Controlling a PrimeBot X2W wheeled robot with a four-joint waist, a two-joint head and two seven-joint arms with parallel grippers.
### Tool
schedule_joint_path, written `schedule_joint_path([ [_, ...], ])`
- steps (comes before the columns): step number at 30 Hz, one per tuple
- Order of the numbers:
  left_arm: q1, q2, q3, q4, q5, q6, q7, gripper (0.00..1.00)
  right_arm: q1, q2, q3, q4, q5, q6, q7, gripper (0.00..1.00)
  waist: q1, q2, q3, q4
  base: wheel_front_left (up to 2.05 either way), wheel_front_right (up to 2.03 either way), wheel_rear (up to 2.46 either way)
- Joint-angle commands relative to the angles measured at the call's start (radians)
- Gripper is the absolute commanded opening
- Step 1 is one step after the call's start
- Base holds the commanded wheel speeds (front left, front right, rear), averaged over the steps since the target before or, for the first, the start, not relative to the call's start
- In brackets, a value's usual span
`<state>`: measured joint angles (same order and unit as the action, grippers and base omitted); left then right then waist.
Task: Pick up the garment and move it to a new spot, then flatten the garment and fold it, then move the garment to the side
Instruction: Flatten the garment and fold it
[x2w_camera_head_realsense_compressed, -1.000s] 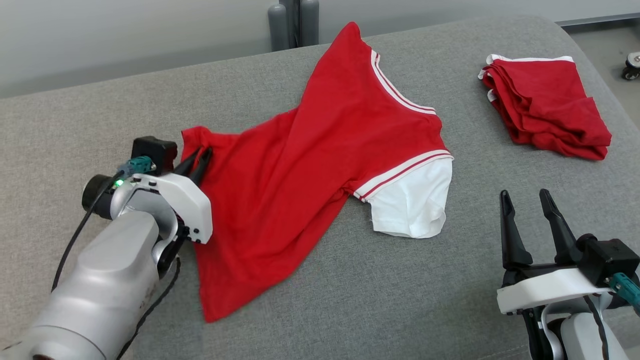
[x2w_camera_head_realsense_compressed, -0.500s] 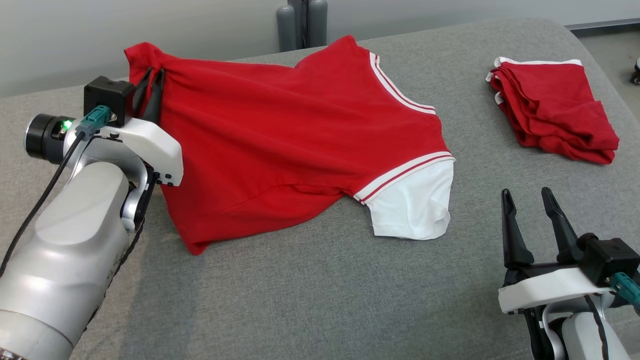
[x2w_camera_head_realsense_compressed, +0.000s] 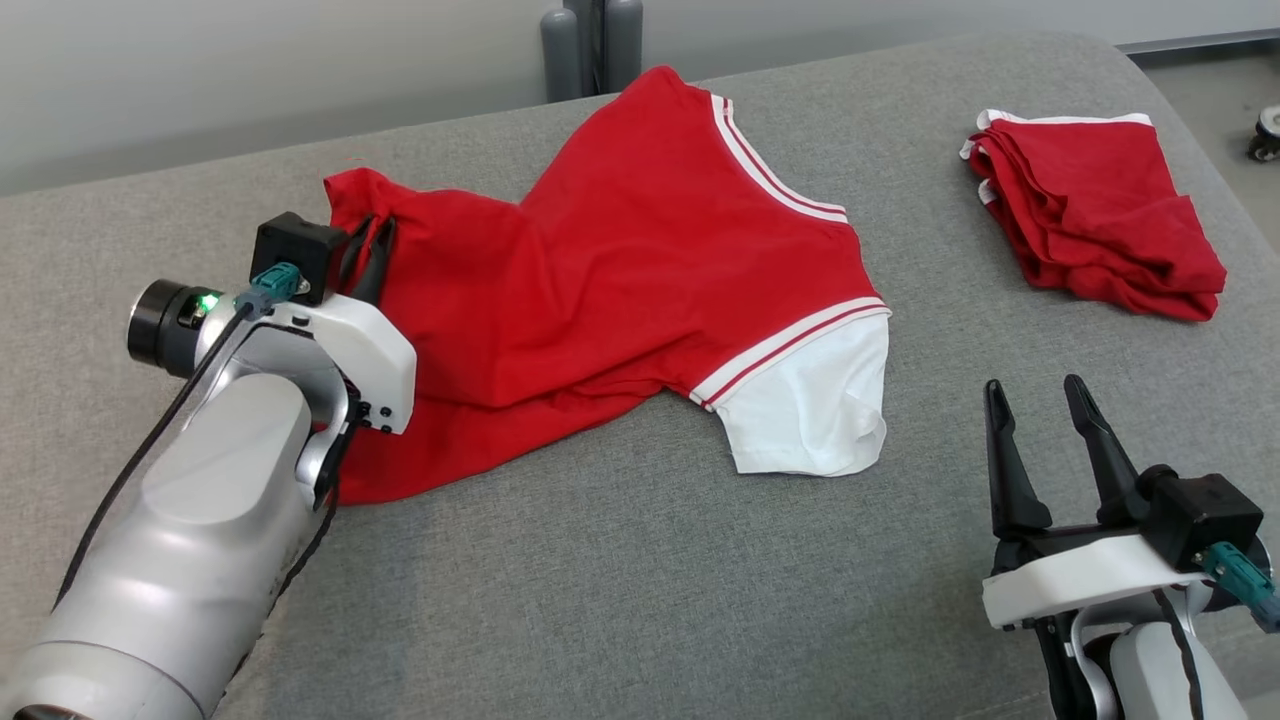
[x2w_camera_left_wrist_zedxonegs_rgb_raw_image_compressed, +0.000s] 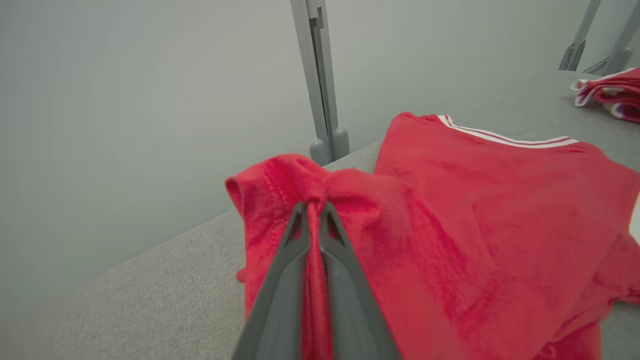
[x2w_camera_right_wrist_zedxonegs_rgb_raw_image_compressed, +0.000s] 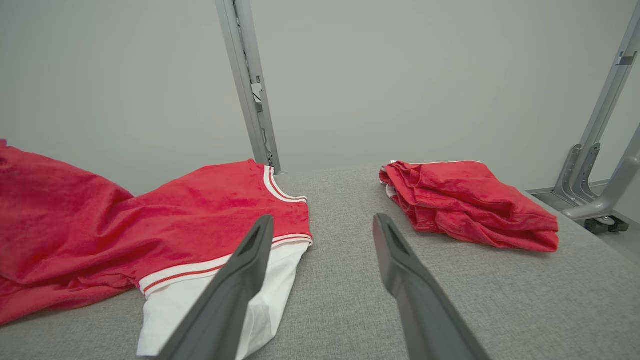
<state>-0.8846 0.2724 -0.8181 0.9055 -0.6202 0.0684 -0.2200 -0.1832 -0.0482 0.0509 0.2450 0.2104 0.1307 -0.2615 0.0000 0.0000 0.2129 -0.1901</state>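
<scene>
Lowered from its higher lift a moment ago, the left end effector (x2w_camera_head_realsense_compressed: 370, 245) stays pinched on a hem corner of the red T-shirt (x2w_camera_head_realsense_compressed: 640, 260), which drapes soft, light and limp across the grey counter (x2w_camera_head_realsense_compressed: 700, 600), while the right end effector (x2w_camera_head_realsense_compressed: 1035, 400), jaws apart, would probably best take the other hem corner

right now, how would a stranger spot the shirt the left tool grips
On the grey cushioned surface, look near the middle for the spread-out red shirt. Unlike the folded red garment at far right, it lies open with a white sleeve.
</scene>
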Motion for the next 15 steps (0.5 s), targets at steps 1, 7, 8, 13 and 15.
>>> schedule_joint_path([
  [1, 0.011, -0.011, 0.003, 0.036, -0.017, -0.014, 0.003, 0.00, -0.013, -0.005, 0.003, 0.004, 0.005, 0.000, -0.005, 1.00, 0.0000, 0.0000, 0.009, -0.011, 0.00, 0.00, 0.00],
  [7, 0.011, -0.037, 0.010, 0.128, -0.047, -0.049, 0.020, 0.09, -0.013, -0.005, 0.001, 0.009, 0.007, 0.000, -0.005, 1.00, 0.0000, 0.0000, 0.018, -0.029, 0.00, 0.00, 0.00],
  [8, 0.009, -0.039, 0.013, 0.140, -0.049, -0.051, 0.017, 0.36, -0.012, -0.005, -0.001, 0.010, 0.007, 0.000, -0.005, 1.00, 0.0000, 0.0000, 0.018, -0.031, 0.00, 0.00, 0.00],
  [13, 0.008, -0.044, 0.032, 0.184, -0.071, -0.059, -0.010, 1.00, 0.002, -0.005, -0.011, 0.012, 0.004, 0.000, -0.005, 1.00, 0.0000, 0.0000, 0.008, -0.025, 0.00, 0.00, 0.00],
  [15, 0.020, -0.046, 0.044, 0.193, -0.085, -0.063, -0.020, 1.00, 0.004, -0.005, -0.015, 0.013, 0.005, 0.000, -0.005, 1.00, 0.0000, 0.0000, 0.000, -0.016, 0.00, 0.00, 0.00],
])
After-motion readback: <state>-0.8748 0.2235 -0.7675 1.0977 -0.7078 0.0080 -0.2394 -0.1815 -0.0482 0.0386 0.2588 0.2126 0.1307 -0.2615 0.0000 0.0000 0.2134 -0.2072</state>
